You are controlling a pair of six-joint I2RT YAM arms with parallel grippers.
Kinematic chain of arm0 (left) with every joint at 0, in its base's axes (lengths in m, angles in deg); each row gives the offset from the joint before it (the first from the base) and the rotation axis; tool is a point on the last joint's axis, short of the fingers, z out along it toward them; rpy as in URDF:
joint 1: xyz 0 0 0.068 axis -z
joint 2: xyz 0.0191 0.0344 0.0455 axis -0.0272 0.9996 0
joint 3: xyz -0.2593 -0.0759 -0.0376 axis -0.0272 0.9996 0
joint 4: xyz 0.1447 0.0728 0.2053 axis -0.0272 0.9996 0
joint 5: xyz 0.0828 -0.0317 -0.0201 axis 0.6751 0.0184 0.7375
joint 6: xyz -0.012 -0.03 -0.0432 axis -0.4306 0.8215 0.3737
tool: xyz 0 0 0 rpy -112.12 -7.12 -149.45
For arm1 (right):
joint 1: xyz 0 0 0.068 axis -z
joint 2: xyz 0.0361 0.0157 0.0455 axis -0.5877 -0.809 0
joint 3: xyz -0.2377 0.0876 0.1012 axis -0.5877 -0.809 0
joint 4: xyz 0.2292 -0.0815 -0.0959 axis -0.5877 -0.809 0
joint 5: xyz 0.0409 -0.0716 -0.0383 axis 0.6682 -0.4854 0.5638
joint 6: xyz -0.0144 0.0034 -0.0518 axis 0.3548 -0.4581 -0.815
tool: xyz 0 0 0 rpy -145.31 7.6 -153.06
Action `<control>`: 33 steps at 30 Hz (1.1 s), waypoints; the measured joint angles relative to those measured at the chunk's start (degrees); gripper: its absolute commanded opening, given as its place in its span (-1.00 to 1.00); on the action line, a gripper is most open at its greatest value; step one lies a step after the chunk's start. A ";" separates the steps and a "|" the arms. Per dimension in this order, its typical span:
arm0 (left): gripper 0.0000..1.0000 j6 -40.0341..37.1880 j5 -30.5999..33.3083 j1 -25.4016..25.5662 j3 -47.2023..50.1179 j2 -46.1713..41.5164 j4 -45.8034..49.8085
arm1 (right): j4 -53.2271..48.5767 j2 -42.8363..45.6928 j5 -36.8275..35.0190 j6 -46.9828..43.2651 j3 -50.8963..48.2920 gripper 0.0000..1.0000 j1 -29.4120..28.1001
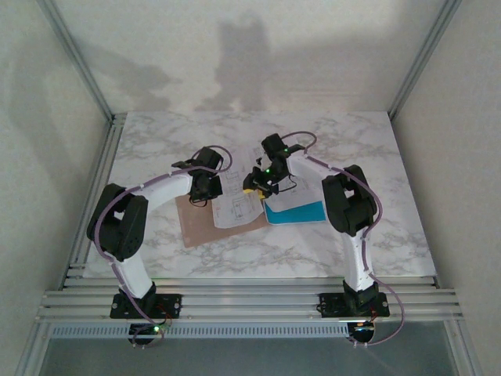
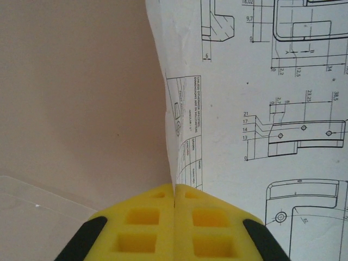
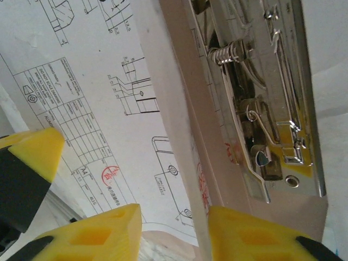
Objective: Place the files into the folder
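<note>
The pinkish-brown folder lies in the middle of the table, its plain card under the papers. A white sheet of line drawings rests partly on it. My left gripper is shut on that sheet's edge, the paper running into the seam between the yellow pads. A bright blue sheet lies to the right. My right gripper stands open astride the raised edge of the printed sheet. A metal clip lies beyond that edge.
The marble table has free room to the right and at the back. Aluminium rails run along the near edge, and upright frame posts and white walls close in the sides. A pale translucent sheet lies by the folder's corner.
</note>
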 measured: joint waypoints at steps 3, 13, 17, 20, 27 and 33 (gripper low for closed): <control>-1.00 0.00 0.00 0.00 0.04 0.02 -0.04 | -0.90 -0.33 -0.96 -1.07 0.70 -0.28 -0.57; -0.91 0.20 0.02 0.00 0.11 0.02 -0.04 | -4.44 -2.47 -6.47 -6.69 3.67 -1.00 -2.19; 0.07 1.79 0.02 -0.44 0.20 -0.35 -0.02 | -4.87 -1.40 -10.14 -10.25 3.61 -1.00 -2.23; 0.23 4.81 0.04 -1.77 1.07 -2.71 0.17 | -4.52 2.10 -13.11 -13.84 2.82 -1.00 -2.23; 0.08 14.49 -1.79 -9.09 8.44 -15.02 -0.90 | 1.40 14.45 -18.43 -21.24 -2.21 -1.00 -2.23; -0.18 21.05 -5.27 -13.99 18.21 -20.39 -0.90 | 11.85 20.81 -19.37 -27.41 -10.43 -1.00 -2.23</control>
